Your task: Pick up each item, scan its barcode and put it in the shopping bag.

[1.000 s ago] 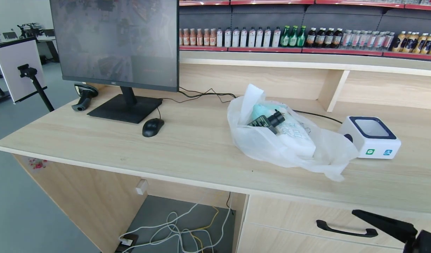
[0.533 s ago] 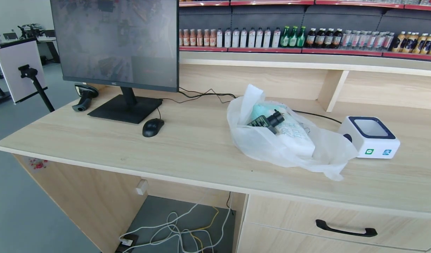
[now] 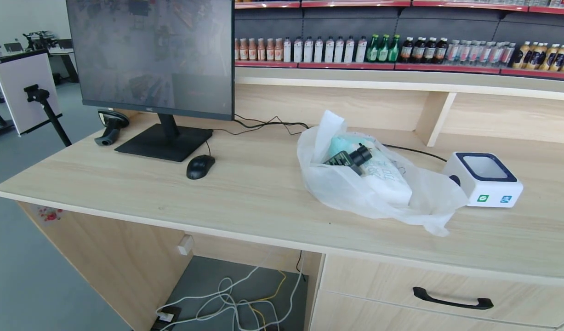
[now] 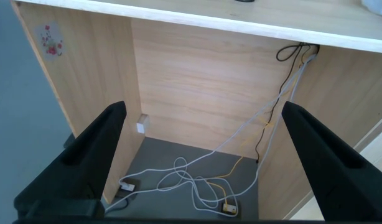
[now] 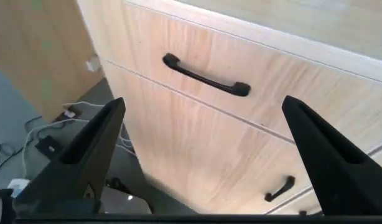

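Observation:
A white plastic shopping bag (image 3: 378,188) lies on the wooden counter (image 3: 245,193), right of centre. Inside it I see a teal-topped item (image 3: 340,145), a dark bottle with a black cap (image 3: 350,158) and a white pack (image 3: 387,181). A white box scanner with a dark-rimmed window (image 3: 486,179) stands just right of the bag. My left gripper (image 4: 200,155) is open, held low in front of the desk's knee space. My right gripper (image 5: 206,155) is open too, low down and facing the drawer front.
A monitor (image 3: 150,55) on a black stand, a black mouse (image 3: 200,166) and a handheld scanner (image 3: 108,126) occupy the counter's left. Cables (image 4: 209,180) lie on the floor under the desk. Two drawers with black handles (image 5: 206,76) sit under the counter's right part. Bottle shelves (image 3: 401,48) stand behind.
One second ago my right gripper showed at the lower right corner of the head view; it has since dropped out of that view. The bag and scanner have not moved.

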Controlling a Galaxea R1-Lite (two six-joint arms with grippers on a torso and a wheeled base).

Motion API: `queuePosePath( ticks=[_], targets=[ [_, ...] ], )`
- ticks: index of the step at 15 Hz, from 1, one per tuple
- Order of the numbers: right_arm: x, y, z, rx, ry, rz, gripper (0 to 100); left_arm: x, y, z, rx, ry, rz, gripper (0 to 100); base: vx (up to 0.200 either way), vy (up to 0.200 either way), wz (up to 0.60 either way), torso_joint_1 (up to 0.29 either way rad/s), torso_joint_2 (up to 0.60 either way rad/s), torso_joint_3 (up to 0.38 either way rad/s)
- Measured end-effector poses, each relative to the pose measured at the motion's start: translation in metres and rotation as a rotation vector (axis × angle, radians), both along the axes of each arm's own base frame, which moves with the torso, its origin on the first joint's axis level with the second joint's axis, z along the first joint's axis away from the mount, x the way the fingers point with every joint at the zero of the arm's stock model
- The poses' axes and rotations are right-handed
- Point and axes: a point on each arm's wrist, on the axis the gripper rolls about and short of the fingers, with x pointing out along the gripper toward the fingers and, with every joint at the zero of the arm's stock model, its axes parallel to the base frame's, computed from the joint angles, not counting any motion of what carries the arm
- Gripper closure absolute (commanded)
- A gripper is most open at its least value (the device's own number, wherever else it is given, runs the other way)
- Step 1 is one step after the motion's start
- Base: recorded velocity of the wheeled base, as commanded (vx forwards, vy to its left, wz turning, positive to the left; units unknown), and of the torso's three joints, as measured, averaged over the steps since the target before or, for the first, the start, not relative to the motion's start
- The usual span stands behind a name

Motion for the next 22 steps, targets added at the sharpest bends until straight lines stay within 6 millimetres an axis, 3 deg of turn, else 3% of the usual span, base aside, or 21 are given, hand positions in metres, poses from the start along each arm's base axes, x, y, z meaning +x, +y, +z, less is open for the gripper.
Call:
queuePosePath(
  ticks=[2, 6, 19, 22],
  targets=[
    [-0.0014, -0.0001, 0.0029, 0.029, -0.077, -0.139, 0, 0.0, 0.0, 0.0, -0.001, 0.0, 0.0, 0, 0.0, 0.0, 0.0, 0.0, 0.0, 0.0],
    [-0.0032, 0.0002, -0.0013, 0.033, -0.058, -0.205, 0, 0.0, 0.0, 0.0, 0.0, 0.0, 0.0, 0, -0.1, 0.0, 0.0, 0.001, 0.0, 0.0],
    [-0.003, 0.0019, -0.0066, 0.089, -0.032, -0.142, 0, 0.0, 0.0, 0.0, 0.0, 0.0, 0.0, 0, -0.015, 0.0, 0.0, 0.002, 0.0, 0.0],
    [-0.0029, 0.0019, -0.0067, 0.091, -0.032, -0.14, 0, 0.0, 0.0, -0.0001, 0.001, 0.001, 0.0, 0, 0.0, 0.0, -0.6, 0.002, 0.0, 0.004]
  ],
)
